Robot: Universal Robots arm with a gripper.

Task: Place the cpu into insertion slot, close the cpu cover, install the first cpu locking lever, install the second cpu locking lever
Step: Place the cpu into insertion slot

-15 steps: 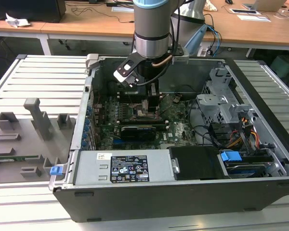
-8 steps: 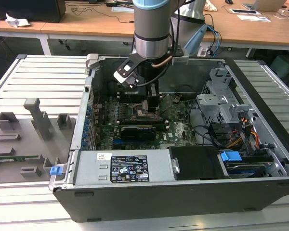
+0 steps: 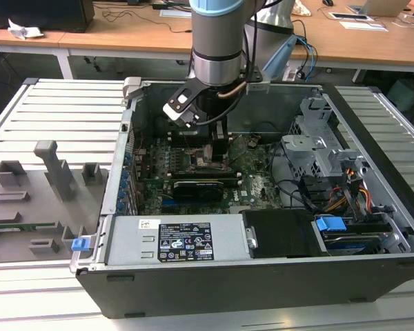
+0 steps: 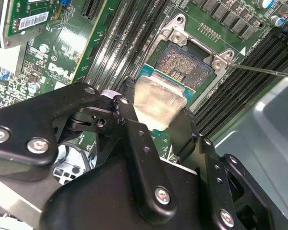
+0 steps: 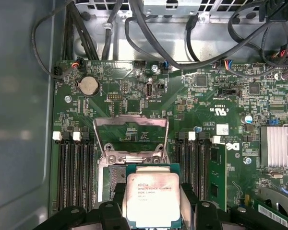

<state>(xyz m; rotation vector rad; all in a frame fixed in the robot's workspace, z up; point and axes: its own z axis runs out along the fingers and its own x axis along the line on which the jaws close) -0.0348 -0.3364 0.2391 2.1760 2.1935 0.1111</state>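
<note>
My gripper (image 3: 217, 146) reaches down into the open computer case (image 3: 372, 269) over the motherboard. In both wrist views it is shut on the cpu (image 4: 156, 98) (image 5: 152, 199), a silver-topped square chip held by two opposite edges between the black fingers (image 4: 129, 120). The cpu hovers just above the insertion slot (image 4: 185, 67), covering part of it; a strip of the slot (image 5: 116, 175) shows beside the chip. The cpu cover (image 5: 129, 120), a thin silver frame, stands tilted open behind the slot. A thin locking lever (image 4: 264, 70) sticks out free beside the socket.
Long black memory slots (image 5: 74, 172) flank the socket, one holding a green memory stick (image 5: 217, 172). A black card (image 3: 196, 187) lies across the board, near the power supply (image 3: 172, 241). Drive cage (image 3: 317, 148) and cables (image 3: 331, 196) fill the exterior view's right. Grey fixtures (image 3: 34, 200) stand outside.
</note>
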